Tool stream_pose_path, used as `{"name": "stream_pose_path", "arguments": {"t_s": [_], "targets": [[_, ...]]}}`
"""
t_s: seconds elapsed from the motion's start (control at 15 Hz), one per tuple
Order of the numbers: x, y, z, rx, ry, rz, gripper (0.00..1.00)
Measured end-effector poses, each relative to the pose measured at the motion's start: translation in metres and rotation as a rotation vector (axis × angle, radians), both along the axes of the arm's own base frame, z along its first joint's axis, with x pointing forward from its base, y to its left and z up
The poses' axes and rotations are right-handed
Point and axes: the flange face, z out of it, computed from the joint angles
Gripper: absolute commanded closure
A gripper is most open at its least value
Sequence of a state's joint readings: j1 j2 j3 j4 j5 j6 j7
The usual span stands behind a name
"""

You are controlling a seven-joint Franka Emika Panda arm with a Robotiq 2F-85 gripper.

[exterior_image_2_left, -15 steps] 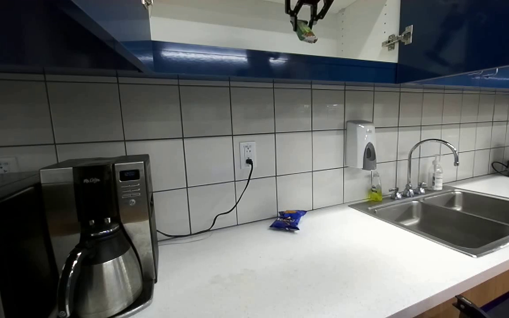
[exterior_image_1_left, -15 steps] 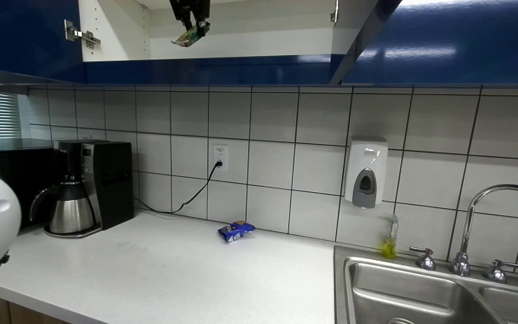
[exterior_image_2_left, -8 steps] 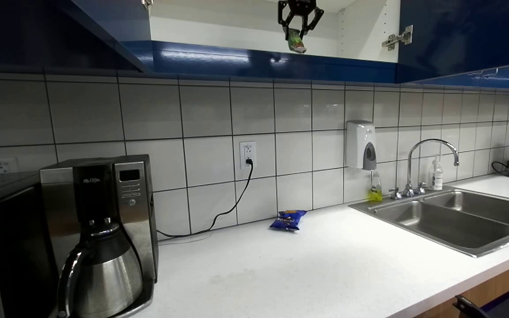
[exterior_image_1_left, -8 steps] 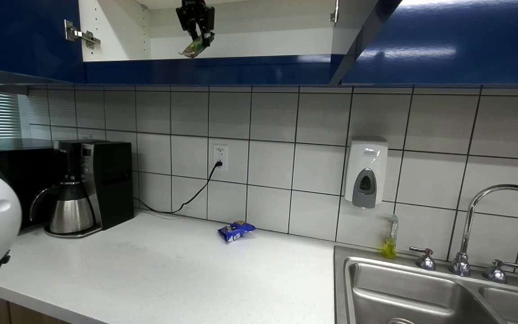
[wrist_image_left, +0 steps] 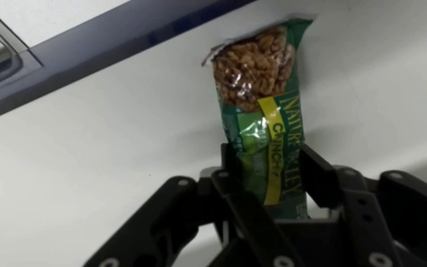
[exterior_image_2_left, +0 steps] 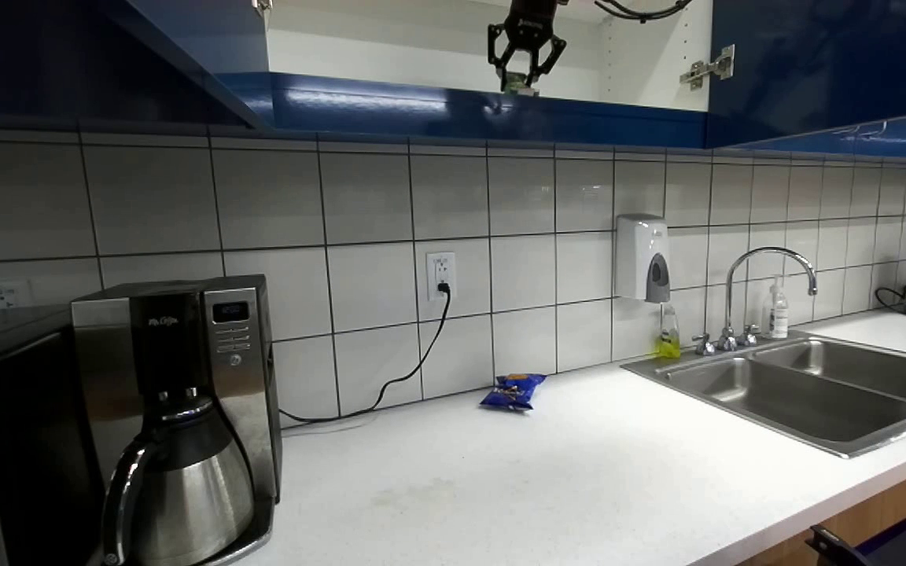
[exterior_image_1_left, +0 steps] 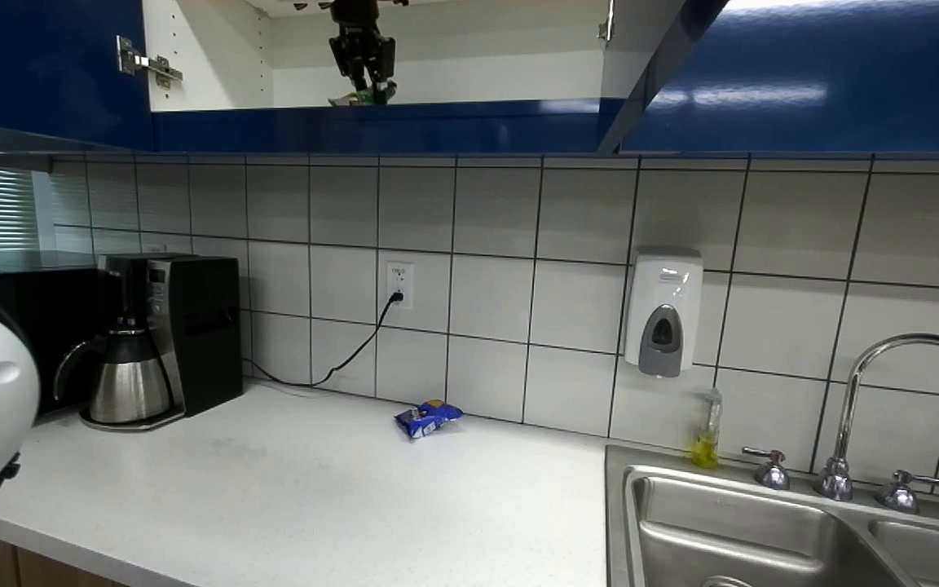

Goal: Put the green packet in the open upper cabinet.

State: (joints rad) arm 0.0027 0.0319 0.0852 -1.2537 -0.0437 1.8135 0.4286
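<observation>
The green packet (wrist_image_left: 261,122) is a crunchy granola wrapper with a yellow stripe. My gripper (wrist_image_left: 267,159) is shut on its sides near the lower half, in the wrist view. In both exterior views the gripper (exterior_image_1_left: 370,91) (exterior_image_2_left: 517,85) points down at the open upper cabinet (exterior_image_1_left: 486,61) (exterior_image_2_left: 390,51), low behind its blue front edge. Only the top of the packet shows there (exterior_image_1_left: 346,99) (exterior_image_2_left: 530,90); the edge hides its lower part. The white cabinet floor lies beneath the packet in the wrist view. I cannot tell whether the packet touches it.
Blue cabinet doors (exterior_image_1_left: 37,73) (exterior_image_2_left: 830,63) stand open at the sides. A blue snack bag (exterior_image_1_left: 427,419) lies on the white counter (exterior_image_1_left: 315,489) below. A coffee maker (exterior_image_2_left: 174,417), soap dispenser (exterior_image_1_left: 663,314) and sink (exterior_image_2_left: 799,393) are also below.
My gripper has moved down with the packet held in it. The packet has sunk from well above the cabinet's front edge to partly behind it.
</observation>
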Motion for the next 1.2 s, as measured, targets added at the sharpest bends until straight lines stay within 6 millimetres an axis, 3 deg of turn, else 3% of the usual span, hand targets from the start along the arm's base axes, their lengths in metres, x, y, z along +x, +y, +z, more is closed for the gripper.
{"name": "stream_pose_path", "arguments": {"t_s": [0.2,0.27,1.2], "targets": [[0.006,0.000,-0.008,0.001,0.014,-0.011,0.02],[0.008,0.000,-0.010,0.002,0.017,-0.016,0.00],[0.005,-0.008,-0.007,0.006,0.013,-0.045,0.00]]}}
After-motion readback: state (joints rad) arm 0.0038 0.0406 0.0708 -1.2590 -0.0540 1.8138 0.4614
